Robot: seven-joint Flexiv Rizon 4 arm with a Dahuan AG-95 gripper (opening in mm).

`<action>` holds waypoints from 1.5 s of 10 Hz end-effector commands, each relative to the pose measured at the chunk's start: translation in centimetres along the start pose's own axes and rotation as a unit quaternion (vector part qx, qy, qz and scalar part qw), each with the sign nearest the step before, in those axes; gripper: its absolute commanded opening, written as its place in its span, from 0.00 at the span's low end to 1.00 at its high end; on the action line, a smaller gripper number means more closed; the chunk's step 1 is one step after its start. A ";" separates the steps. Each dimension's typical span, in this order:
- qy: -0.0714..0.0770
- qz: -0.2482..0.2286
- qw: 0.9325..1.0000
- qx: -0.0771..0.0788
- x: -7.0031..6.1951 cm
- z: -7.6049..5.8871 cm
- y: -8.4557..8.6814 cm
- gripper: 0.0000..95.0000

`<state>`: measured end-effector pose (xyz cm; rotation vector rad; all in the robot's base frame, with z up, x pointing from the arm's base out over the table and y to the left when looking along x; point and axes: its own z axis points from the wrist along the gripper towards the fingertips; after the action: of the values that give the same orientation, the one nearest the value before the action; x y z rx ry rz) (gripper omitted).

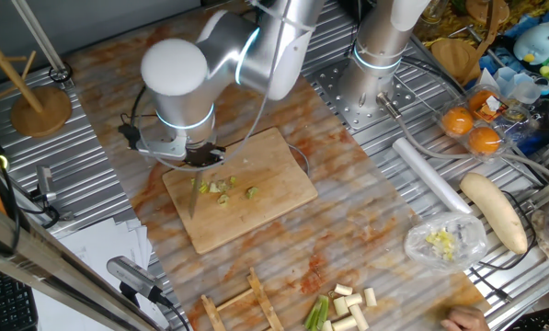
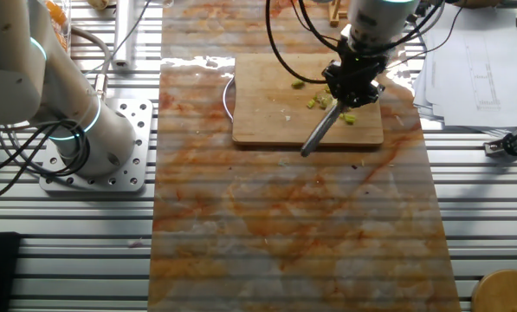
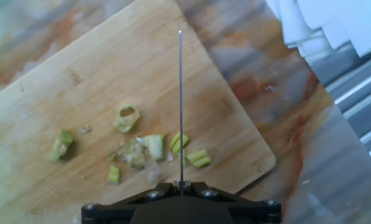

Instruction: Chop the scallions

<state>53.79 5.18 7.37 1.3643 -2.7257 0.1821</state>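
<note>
Several small yellow-green chopped scallion bits [image 1: 223, 190] [image 2: 319, 101] [image 3: 141, 149] lie near the middle of the wooden board [image 1: 274, 165] [image 2: 267, 113] [image 3: 110, 62]. My gripper [image 1: 199, 158] [image 2: 353, 82] [image 3: 181, 186] hangs right over them, shut on a knife [image 1: 194, 198] [image 2: 319, 130]. In the hand view the blade [image 3: 180, 106] shows edge-on as a thin line running across the bits, just above the board. Uncut short scallion stalks [image 1: 348, 303], pale green to white, lie on the table at the front, away from the board.
A clear bag of chopped bits [image 1: 444, 241], a long pale vegetable [image 1: 495, 211], a white roll [image 1: 430, 175] and oranges [image 1: 472, 129] sit to the right. A second arm's base [image 1: 380, 55] stands behind the board. Papers [image 3: 334, 25] lie beside the board.
</note>
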 end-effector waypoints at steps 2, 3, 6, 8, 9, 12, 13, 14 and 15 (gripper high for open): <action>-0.031 -0.072 0.995 0.053 -0.1 1.1 -1.9 0.00; -0.035 -0.074 0.995 0.052 -0.1 1.2 -1.9 0.00; -0.044 -0.080 0.994 0.053 -0.1 1.3 -2.0 0.00; -0.047 -0.082 0.994 0.051 -0.1 1.6 -2.1 0.00; -0.050 -0.082 0.994 0.049 -0.1 1.7 -2.1 0.00; -0.052 -0.088 0.994 0.047 -0.2 2.3 -2.0 0.00; -0.052 -0.092 0.993 0.047 -0.4 2.7 -1.7 0.00; -0.051 -0.092 0.993 0.049 -0.5 3.2 -1.3 0.00; -0.049 -0.093 0.993 0.057 -0.6 3.8 -1.0 0.00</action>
<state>54.97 4.58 3.91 1.7006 -2.6811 0.2621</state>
